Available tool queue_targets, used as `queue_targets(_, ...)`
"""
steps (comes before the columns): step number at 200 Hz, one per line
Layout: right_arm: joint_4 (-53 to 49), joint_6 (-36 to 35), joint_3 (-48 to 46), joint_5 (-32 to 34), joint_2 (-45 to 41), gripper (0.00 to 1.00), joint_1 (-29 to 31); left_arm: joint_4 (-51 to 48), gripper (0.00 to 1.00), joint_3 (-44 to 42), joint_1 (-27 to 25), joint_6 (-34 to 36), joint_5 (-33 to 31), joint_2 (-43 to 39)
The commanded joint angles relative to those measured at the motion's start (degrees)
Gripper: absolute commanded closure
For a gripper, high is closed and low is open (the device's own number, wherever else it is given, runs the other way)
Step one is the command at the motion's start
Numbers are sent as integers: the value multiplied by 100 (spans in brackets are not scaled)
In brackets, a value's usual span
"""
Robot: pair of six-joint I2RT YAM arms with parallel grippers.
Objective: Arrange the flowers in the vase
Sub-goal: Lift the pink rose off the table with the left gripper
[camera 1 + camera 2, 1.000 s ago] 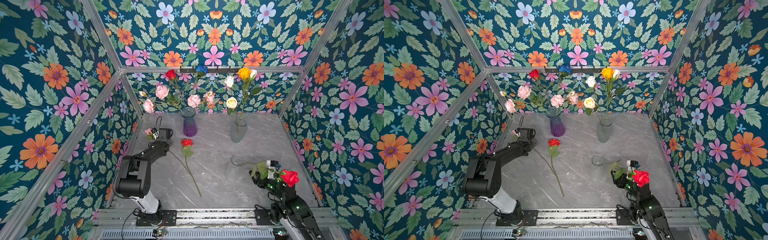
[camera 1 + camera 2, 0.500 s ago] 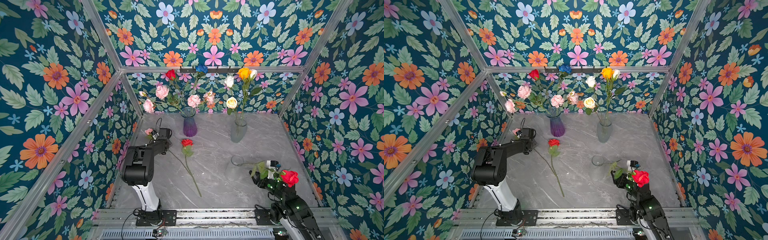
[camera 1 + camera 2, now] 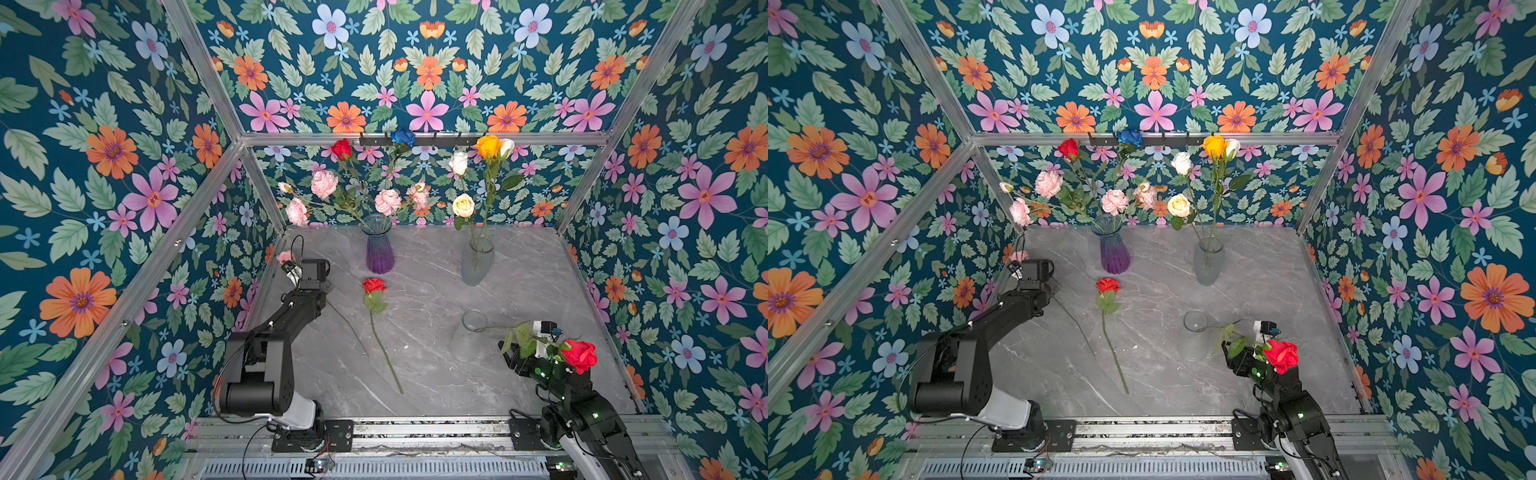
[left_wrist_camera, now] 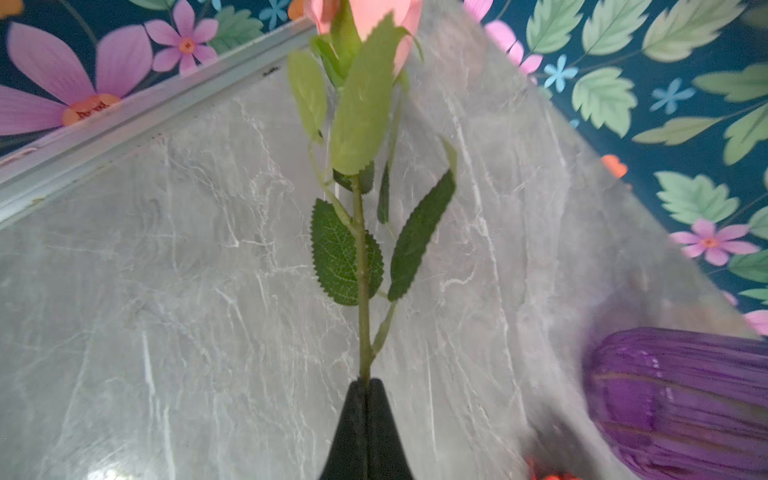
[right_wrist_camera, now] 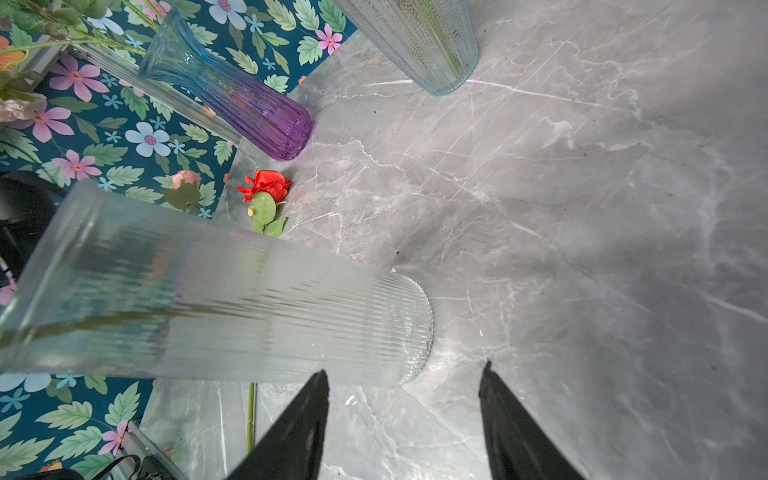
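Observation:
My left gripper [image 4: 365,380] is shut on the green stem of a pink rose [image 4: 365,16] just above the marble table; in both top views it sits at the left wall [image 3: 293,272], bloom [image 3: 284,256] beyond it. A red rose [image 3: 374,285] lies flat mid-table. My right gripper [image 5: 405,376] stands open and empty beside a clear ribbed vase [image 5: 249,307]. Another red rose [image 3: 579,355] leans from that vase [image 3: 467,338] over my right wrist. A purple vase [image 3: 379,249] holds pink carnations, a red and a blue rose.
A pale glass vase [image 3: 477,259] at the back holds white, cream and orange roses. Flower-printed walls with aluminium rails [image 3: 424,138] close in three sides. The pink rose's long stem [image 3: 347,326] trails over the table to the right of my left gripper.
My left jaws have closed onto the pink rose's stem, and the left arm's elbow rose and then dropped back. The right arm and its rose have not moved.

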Motion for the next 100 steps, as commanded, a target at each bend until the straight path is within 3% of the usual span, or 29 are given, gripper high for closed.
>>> queue_targets(1, 51, -24, 7, 37, -3, 41, 1, 102, 100, -238, 14, -321, -294, -725)
queue_targets(41, 53, -19, -4, 37, -4, 41, 1, 283, 100, -531, -9, -423, -811, -2811)
queue_targets(65, 60, -23, 1, 52, -3, 41, 5, 659, 100, -545, -47, -201, -729, -3876)
queue_targets(84, 61, -17, 0, 44, -3, 41, 1, 990, 100, -496, -57, 91, -365, -4135)
queue_targets(100, 56, -24, 4, 39, -3, 41, 1, 383, 100, -238, -56, 48, -340, -3749)
